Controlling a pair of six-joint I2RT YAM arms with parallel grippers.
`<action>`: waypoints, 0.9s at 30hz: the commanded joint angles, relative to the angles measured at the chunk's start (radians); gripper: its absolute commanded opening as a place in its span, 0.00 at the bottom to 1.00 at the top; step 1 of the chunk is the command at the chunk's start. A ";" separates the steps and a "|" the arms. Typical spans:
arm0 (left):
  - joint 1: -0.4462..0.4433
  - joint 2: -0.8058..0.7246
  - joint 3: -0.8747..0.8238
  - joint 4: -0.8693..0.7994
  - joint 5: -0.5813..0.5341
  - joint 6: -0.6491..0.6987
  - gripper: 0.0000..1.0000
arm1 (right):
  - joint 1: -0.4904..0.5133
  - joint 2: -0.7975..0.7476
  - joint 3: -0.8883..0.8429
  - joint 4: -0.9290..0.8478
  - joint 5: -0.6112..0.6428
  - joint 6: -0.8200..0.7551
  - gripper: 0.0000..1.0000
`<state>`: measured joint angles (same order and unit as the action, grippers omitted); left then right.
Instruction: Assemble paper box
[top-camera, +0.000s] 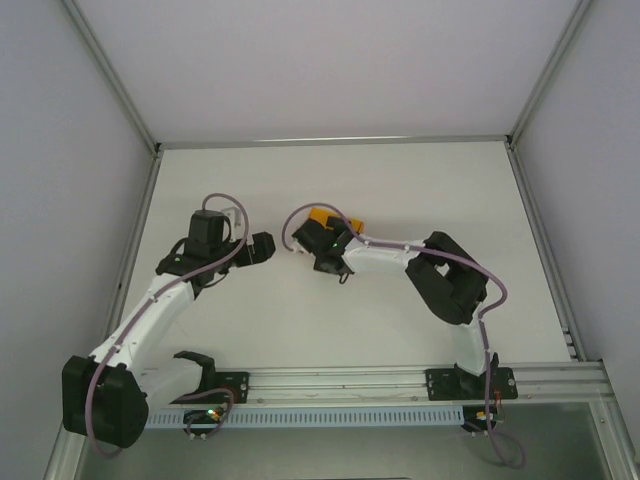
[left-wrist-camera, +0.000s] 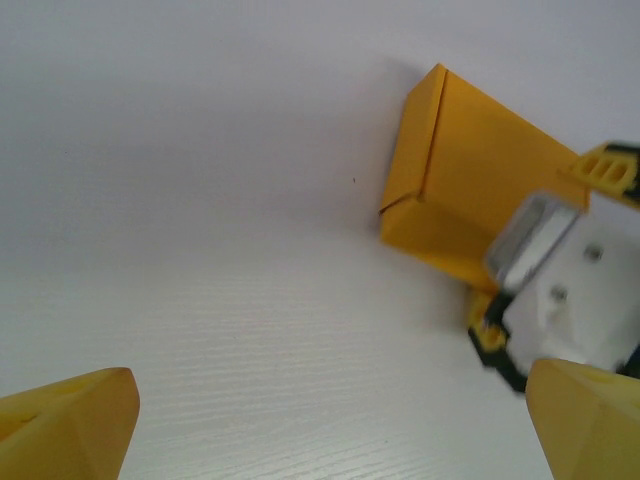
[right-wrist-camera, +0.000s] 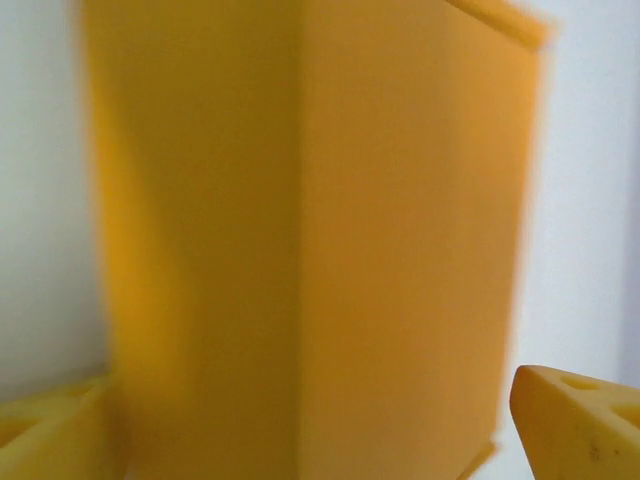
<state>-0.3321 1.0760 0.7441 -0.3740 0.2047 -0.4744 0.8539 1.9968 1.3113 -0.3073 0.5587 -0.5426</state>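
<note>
Left wrist: paper box (left-wrist-camera: 470, 190) corner edge, open table (left-wrist-camera: 200, 260) leftward

Bright, even light with soft shadows; the paper box (right-wrist-camera: 310, 250) is blurred in the right wrist view.

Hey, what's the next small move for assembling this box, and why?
Probably ease the left gripper forward toward the box. Its fingers are open, empty and apart from the box, while the right gripper has a finger on either side of it.
</note>
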 joint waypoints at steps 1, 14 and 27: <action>0.008 0.011 -0.018 0.009 0.015 -0.020 1.00 | 0.032 -0.098 -0.023 -0.162 -0.176 0.069 1.00; -0.080 0.148 -0.115 0.293 0.233 -0.007 0.63 | -0.258 -0.258 0.090 -0.273 -0.610 0.467 0.98; -0.259 0.619 0.145 0.376 0.297 0.115 0.38 | -0.422 0.237 0.602 -0.491 -0.784 0.472 0.95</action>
<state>-0.5888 1.6543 0.8394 -0.0143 0.4805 -0.4122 0.4454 2.1910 1.8362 -0.7048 -0.1547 -0.0814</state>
